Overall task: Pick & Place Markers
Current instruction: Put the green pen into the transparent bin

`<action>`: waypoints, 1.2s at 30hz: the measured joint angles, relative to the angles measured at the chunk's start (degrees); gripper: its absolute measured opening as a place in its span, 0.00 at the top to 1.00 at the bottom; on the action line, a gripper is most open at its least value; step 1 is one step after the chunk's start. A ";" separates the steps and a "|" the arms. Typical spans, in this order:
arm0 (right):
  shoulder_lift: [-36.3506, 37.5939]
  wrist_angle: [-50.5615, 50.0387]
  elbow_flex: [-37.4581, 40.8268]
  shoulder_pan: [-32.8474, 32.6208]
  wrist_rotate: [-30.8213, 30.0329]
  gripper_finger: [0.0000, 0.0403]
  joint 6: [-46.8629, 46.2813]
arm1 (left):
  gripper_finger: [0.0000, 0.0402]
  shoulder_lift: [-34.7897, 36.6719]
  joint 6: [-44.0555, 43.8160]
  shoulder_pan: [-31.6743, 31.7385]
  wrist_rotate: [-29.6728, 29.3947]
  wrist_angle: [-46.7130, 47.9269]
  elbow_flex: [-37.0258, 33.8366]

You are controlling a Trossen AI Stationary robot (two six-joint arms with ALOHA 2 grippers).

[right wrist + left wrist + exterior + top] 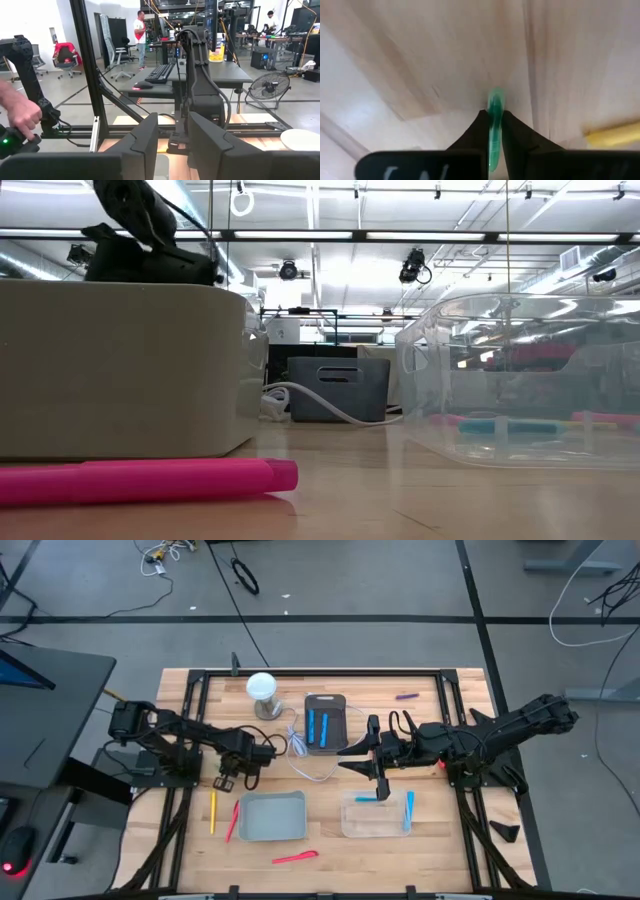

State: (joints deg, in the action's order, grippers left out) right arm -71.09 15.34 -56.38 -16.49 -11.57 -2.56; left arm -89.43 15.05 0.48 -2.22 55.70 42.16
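Green marker (495, 127), thin, glossy, pinched in left pincer (492, 131)

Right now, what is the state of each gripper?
Left gripper: closed on a green marker.
Right gripper: open, holding nothing.

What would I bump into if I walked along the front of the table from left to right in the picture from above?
Yellow marker → red marker → grey bin → pink marker → clear bin with a blue marker at its right end.
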 joint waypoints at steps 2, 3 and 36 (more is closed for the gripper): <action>0.00 0.01 0.00 0.00 0.00 0.72 -0.06 | 0.93 0.31 -1.92 0.76 0.48 0.40 0.96; 0.00 0.01 0.00 0.00 0.00 0.72 -0.08 | 0.93 0.78 -2.57 1.18 1.15 0.52 1.41; 0.00 6.01 0.02 0.01 0.02 0.72 -3.66 | 0.93 32.79 -30.01 2.84 -0.73 -14.30 14.15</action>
State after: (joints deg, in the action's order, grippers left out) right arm -71.09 21.35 -56.36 -16.48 -11.55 -6.22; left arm -56.64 -14.96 3.31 -2.95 41.41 56.31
